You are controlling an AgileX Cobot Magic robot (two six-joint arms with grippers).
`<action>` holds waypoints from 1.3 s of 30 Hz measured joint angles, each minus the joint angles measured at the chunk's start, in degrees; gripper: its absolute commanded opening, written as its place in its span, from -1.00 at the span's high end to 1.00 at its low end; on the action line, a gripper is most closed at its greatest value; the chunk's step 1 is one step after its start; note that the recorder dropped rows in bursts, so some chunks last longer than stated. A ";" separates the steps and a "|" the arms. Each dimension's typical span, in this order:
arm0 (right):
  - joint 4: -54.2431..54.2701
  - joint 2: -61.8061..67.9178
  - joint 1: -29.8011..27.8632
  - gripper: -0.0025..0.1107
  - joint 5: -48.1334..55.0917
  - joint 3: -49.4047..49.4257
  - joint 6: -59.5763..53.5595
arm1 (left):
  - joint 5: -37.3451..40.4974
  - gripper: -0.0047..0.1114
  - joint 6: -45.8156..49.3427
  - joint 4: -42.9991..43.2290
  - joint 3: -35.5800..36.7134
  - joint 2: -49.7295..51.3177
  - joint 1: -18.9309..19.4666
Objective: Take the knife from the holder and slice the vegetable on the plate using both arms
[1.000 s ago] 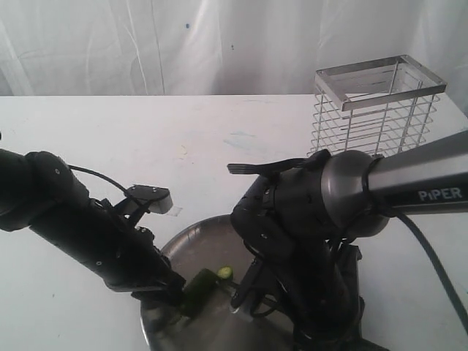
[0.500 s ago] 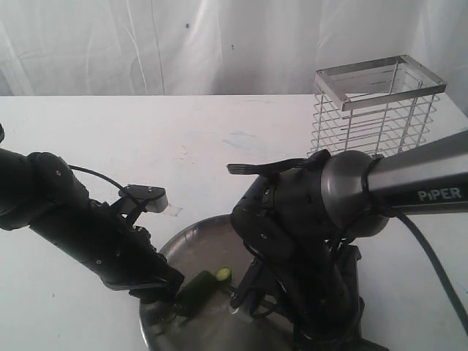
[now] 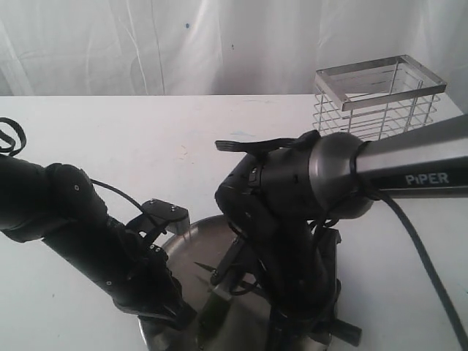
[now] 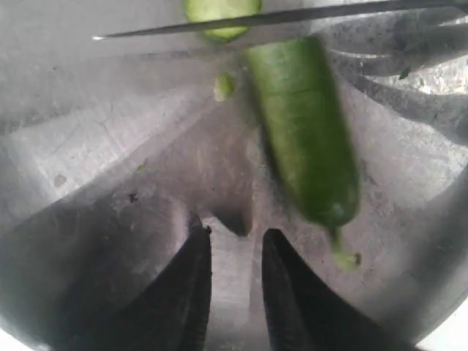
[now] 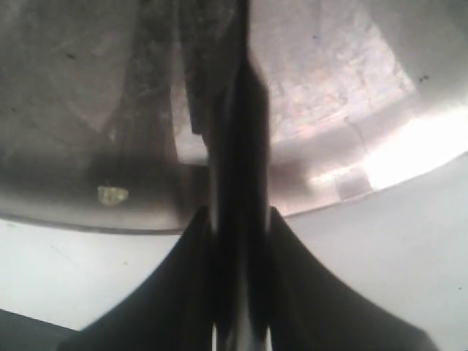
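The steel plate (image 3: 179, 245) lies at the table's front edge under both arms. In the left wrist view the green vegetable (image 4: 303, 131) rests on the plate (image 4: 110, 146), just past one finger of my left gripper (image 4: 235, 232). That gripper is open and only bare plate shows between its fingers. The knife blade (image 4: 256, 20) lies across the vegetable's far end, with a cut piece (image 4: 219, 9) beyond it. My right gripper (image 5: 238, 212) is shut on the knife (image 5: 238, 110). The knife tip (image 3: 205, 267) shows in the exterior view, where the vegetable shows in part between the arms. The wire holder (image 3: 376, 95) stands empty at the back right.
A small green scrap (image 4: 224, 85) lies on the plate by the vegetable, and another scrap (image 5: 112, 194) near the plate rim. White table (image 3: 146, 146) stretches behind the plate, with a white curtain at the back. The bulky right arm (image 3: 322, 183) hangs over the plate.
The left arm slid forward and right, and the right arm shifted left over the plate. The pale cut end seen earlier is now hidden, and the knife tip has come into sight.
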 measured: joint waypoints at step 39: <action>8.67 -8.82 0.71 0.96 0.22 7.80 4.95 | -2.30 0.39 -0.23 3.70 0.00 -2.65 -0.13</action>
